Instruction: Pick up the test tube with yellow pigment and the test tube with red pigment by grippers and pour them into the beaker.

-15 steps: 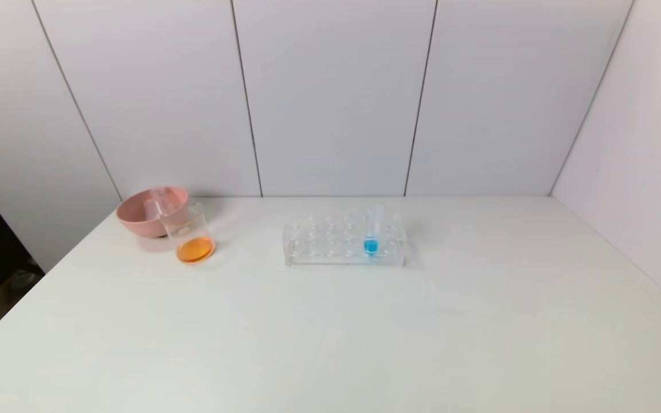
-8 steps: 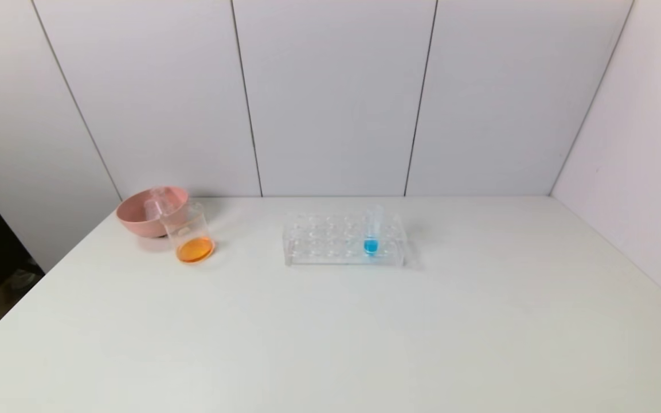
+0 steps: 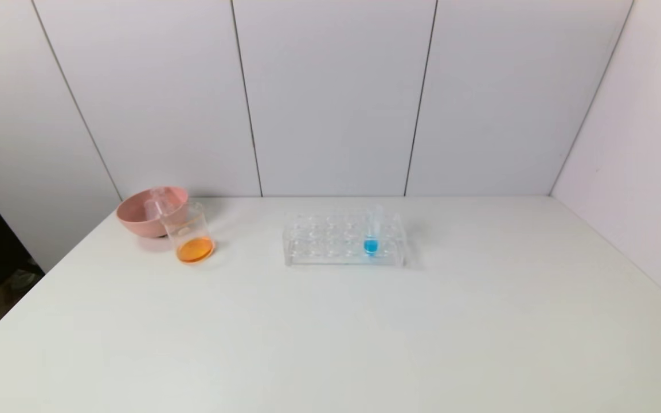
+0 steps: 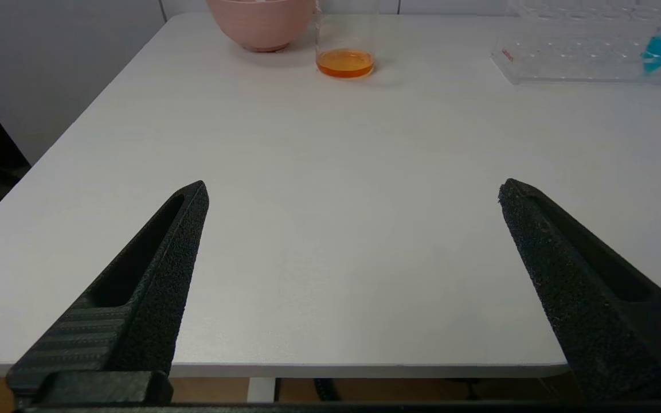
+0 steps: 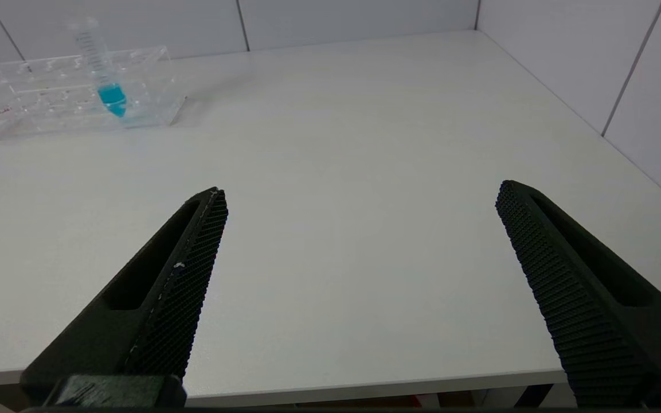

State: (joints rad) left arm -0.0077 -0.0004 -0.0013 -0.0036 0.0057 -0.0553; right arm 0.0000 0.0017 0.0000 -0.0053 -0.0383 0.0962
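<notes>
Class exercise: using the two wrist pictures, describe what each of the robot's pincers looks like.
The left pincer has two matt black, wedge-shaped fingers tapering to blunt tips, with a grainy inner face and a long recessed slot. The right pincer matches, but its fingers bear a fine grid texture. No cables or markings show.

You can't see either arm in the head view. The left wrist view crops the pink bowl [image 4: 261,23] and the beaker [image 4: 345,43] below their rims, and the rack [image 4: 588,54] at its far side. What lies inside the bowl stays unclear.
</notes>
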